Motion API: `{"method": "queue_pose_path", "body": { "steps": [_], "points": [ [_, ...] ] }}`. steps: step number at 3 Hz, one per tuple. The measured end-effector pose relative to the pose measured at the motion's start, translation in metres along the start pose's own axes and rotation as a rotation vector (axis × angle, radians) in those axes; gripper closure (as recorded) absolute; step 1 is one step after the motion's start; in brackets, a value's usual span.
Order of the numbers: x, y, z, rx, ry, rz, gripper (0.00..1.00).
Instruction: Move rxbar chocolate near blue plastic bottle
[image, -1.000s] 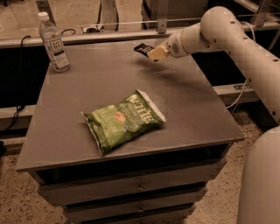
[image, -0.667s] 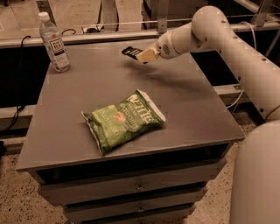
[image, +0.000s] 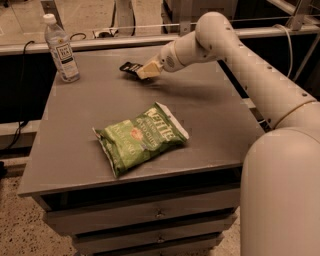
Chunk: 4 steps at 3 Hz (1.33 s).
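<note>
The rxbar chocolate (image: 129, 67), a small flat black wrapper, is held in my gripper (image: 142, 71) a little above the grey table, at its back middle. The gripper's pale fingers (image: 148, 69) are shut on the bar's right end. The blue plastic bottle (image: 60, 49), clear with a white cap and white label, stands upright at the table's back left corner. The bar is well to the right of the bottle, apart from it.
A big green crinkly chip bag (image: 139, 138) lies in the middle of the grey table (image: 75, 125). My white arm (image: 260, 75) reaches in from the right. Drawers (image: 160, 212) sit below the tabletop. A rail runs behind the table.
My gripper has carried the rxbar chocolate leftward across the back of the table, toward the bottle. The chip bag and bottle have not moved.
</note>
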<state>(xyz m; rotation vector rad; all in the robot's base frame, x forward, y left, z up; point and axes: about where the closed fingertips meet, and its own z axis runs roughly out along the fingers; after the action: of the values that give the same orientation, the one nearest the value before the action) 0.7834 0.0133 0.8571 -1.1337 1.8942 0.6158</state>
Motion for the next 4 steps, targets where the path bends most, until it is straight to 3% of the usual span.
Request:
{"method": "queue_pose_path", "body": {
  "steps": [2, 4],
  "points": [
    [-0.036, 0.016, 0.023, -0.036, -0.04, -0.067, 1.0],
    [-0.054, 0.055, 0.061, -0.13, -0.034, -0.117, 1.0]
  ]
}}
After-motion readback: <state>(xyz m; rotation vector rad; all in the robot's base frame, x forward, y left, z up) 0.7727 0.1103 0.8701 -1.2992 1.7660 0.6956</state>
